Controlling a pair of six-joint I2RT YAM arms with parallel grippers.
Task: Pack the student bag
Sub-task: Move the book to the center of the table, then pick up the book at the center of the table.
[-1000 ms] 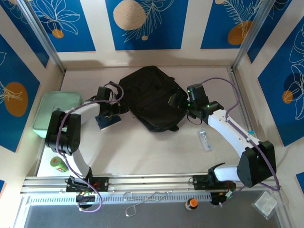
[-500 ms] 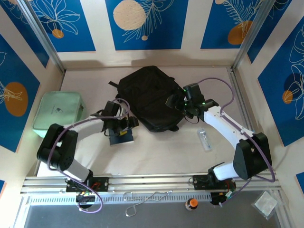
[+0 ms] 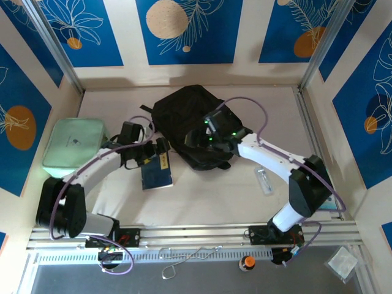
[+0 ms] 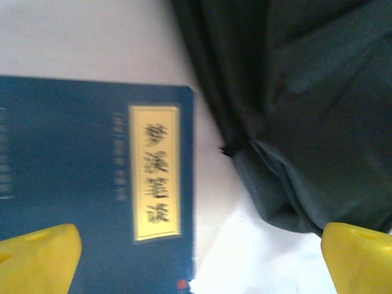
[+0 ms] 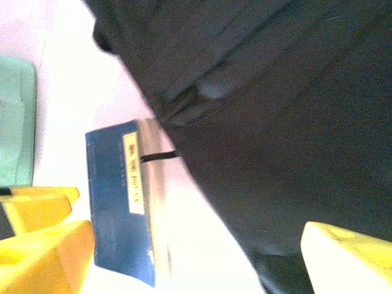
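The student bag (image 3: 193, 122), a black soft backpack, lies at the back middle of the table. A blue book (image 3: 156, 172) with a yellow title label lies flat just left of the bag's near edge. My left gripper (image 3: 154, 151) hovers over the book's far end, open with nothing between its yellow fingertips (image 4: 38, 257); below it are the book (image 4: 92, 184) and the bag's edge (image 4: 294, 104). My right gripper (image 3: 205, 138) hangs open above the bag's near part. Its wrist view looks down on the bag fabric (image 5: 275, 122) and the book (image 5: 119, 202).
A mint-green zip case (image 3: 73, 144) sits at the left wall, also in the right wrist view (image 5: 15, 122). A small clear packet (image 3: 263, 180) lies right of the bag. Metal frame posts and walls close the table's sides and back.
My left gripper brought the blue book rightward to the bag's edge, let it go and drew back a little. My right gripper swung left across the bag.
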